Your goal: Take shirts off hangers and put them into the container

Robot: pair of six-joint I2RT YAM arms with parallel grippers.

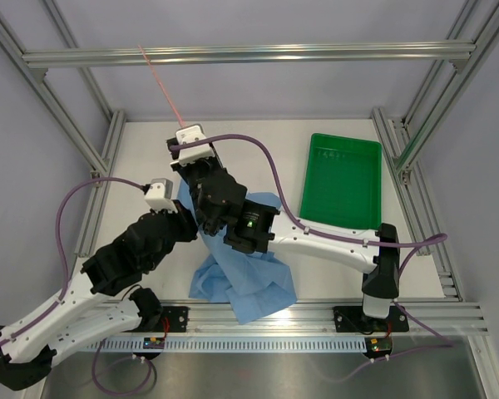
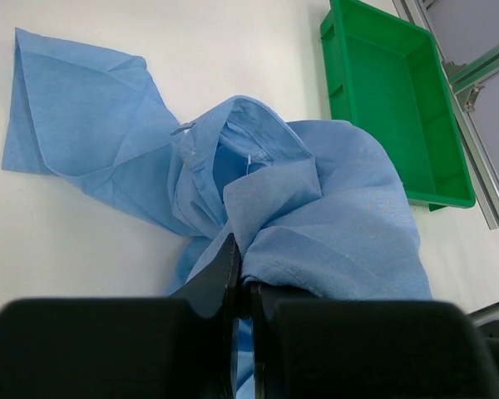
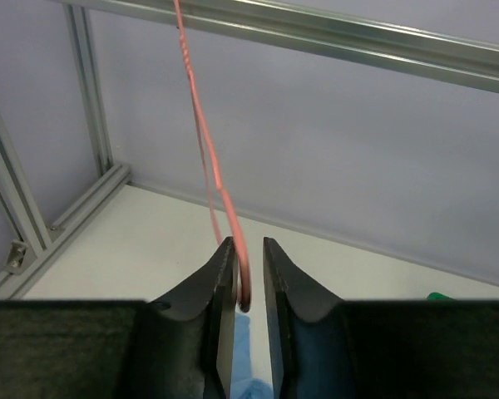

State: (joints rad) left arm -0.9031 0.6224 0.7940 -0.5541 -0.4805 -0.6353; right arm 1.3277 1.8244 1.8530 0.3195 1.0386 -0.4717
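The left arm's black two-finger gripper (image 2: 242,264) is seen reaching in from the near left to the middle of the white counter (image 1: 141,154). Its jaws are pressed together on a fold of the large, thin, light blue cloth shirt (image 2: 341,216), so the shirt is pinched at that edge. The shirt lies crumpled on the counter at the near middle, partly covered by the right arm in the overhead view. From the left wrist, the collar is seen standing open just beyond the fingers, and one flat panel of cloth is spread out on the counter to the left. The whole shirt is outside the tray, to its left.

A little farther away, the right arm's black two-finger gripper (image 3: 248,243) is raised and pointed toward the far side. A thin pink wire hanger (image 3: 208,141) runs between its jaws. The jaws are set narrowly apart: the wire rests against the inner face of the left finger, while a gap is left between the wire and the right finger, so no firm clamp is seen. From the jaws the wire rises toward the silver aluminium frame bar (image 1: 249,54) across the far side. A scrap of blue cloth is visible below the fingers.

On the right, the shallow rectangular bright green plastic tray (image 1: 343,183) is set on the counter with its long side running near to far, well apart from both grippers.
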